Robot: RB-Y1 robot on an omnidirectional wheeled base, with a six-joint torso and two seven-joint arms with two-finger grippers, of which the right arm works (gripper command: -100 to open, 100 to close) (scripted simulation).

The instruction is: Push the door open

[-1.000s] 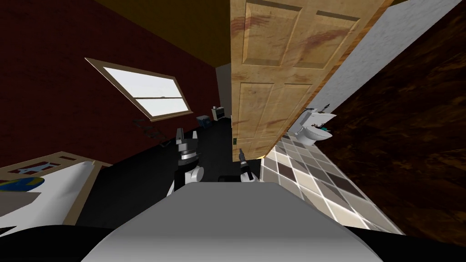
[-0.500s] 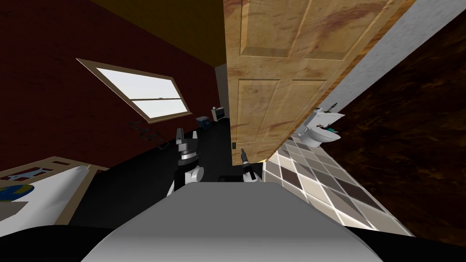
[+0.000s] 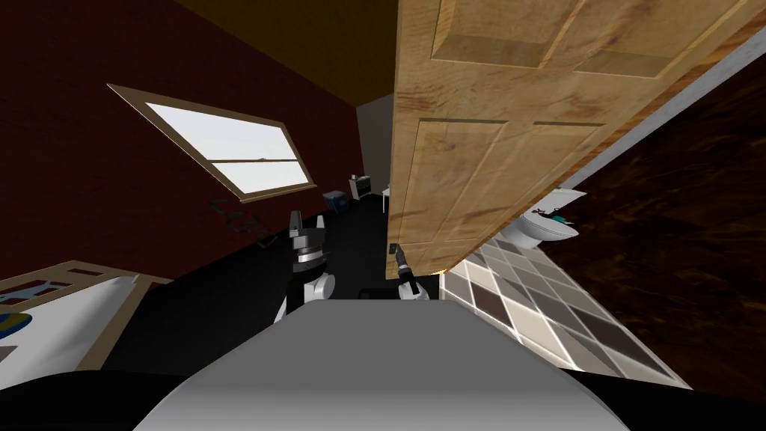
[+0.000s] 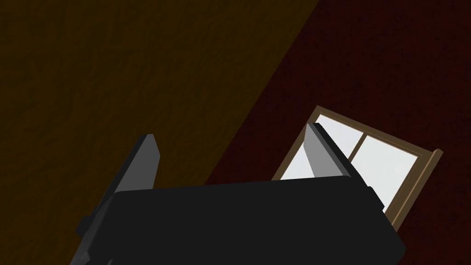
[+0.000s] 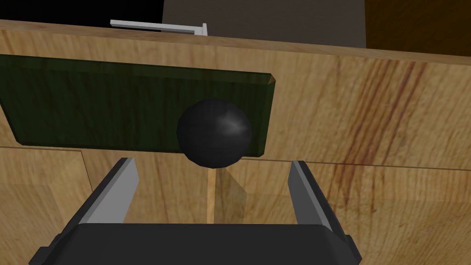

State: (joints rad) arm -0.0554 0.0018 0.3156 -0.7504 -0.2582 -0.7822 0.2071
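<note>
A tan panelled wooden door (image 3: 486, 142) stands ajar ahead of me, its free edge near my right arm. My right gripper (image 3: 398, 251) is at the door's free edge by the knob. In the right wrist view the gripper (image 5: 209, 168) is open, its fingers (image 5: 122, 186) straddling nothing, just short of the door face (image 5: 368, 138). A round black knob (image 5: 214, 132) on a dark green plate (image 5: 115, 106) sits just beyond the fingertips. My left gripper (image 3: 307, 223) is raised to the left of the door, open (image 4: 230, 147) and empty.
A dark red wall with a window (image 3: 224, 153) runs on the left. Past the door lies a chequered tile floor (image 3: 538, 307) with a white toilet (image 3: 546, 228). Small furniture (image 3: 359, 187) stands far down the dark floor. A bed corner (image 3: 67, 314) is at lower left.
The door now looks larger and nearer, covering more of the tiled room and the toilet. My view has shifted forward and right; my right gripper is now just short of the knob by the door's free edge.
</note>
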